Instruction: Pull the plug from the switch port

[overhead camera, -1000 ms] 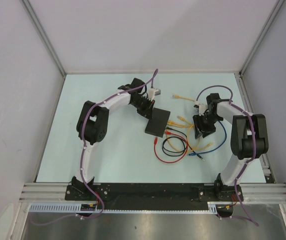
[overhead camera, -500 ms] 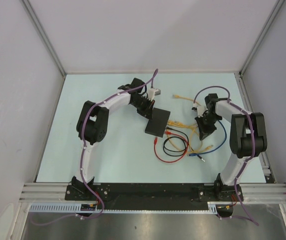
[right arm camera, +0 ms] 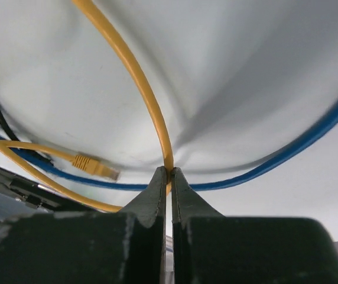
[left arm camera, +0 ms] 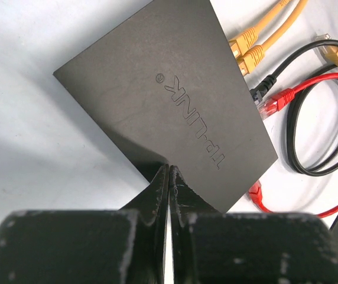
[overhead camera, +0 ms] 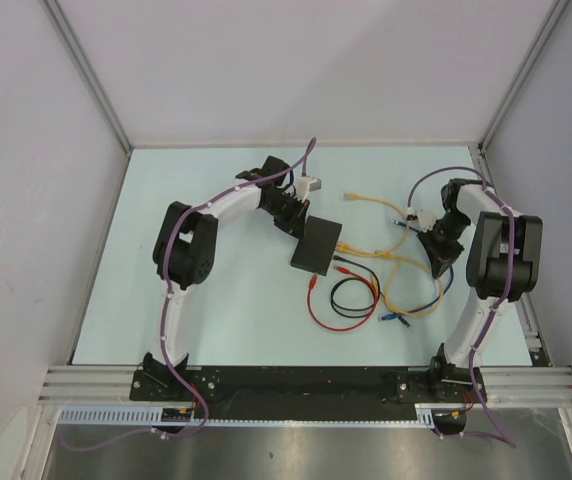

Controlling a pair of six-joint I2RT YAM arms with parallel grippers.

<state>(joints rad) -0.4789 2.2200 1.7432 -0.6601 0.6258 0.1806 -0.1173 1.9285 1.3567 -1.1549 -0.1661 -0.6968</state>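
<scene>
Left gripper (left arm camera: 169,171): jaws closed flat together with nothing between them, tips bearing on the near edge of the switch (left arm camera: 175,94), seemingly pinning it to the table (overhead camera: 216,300). The switch lies flat, logo up, a thin matte box. It is likely light and apt to skate on the smooth top if a lead is tugged, so the pin matters. Along its port edge, to the right: two yellow plugs (left arm camera: 247,48) butted against it, then a black plug (left arm camera: 263,89) and a red plug (left arm camera: 278,99); whether each is seated cannot be told. The plugs look like small hard plastic, probably with a brittle latch tab. Well right of the switch, the right gripper (right arm camera: 169,173) is clamped on a yellow cable (right arm camera: 139,83), with a blue cable (right arm camera: 311,136) passing close by. The cable looks limp and slick-sheathed, so a hold this far from the switch would likely spend slack before loading the plug. Better purchase, by judgement: the plug body just beside the port.
</scene>
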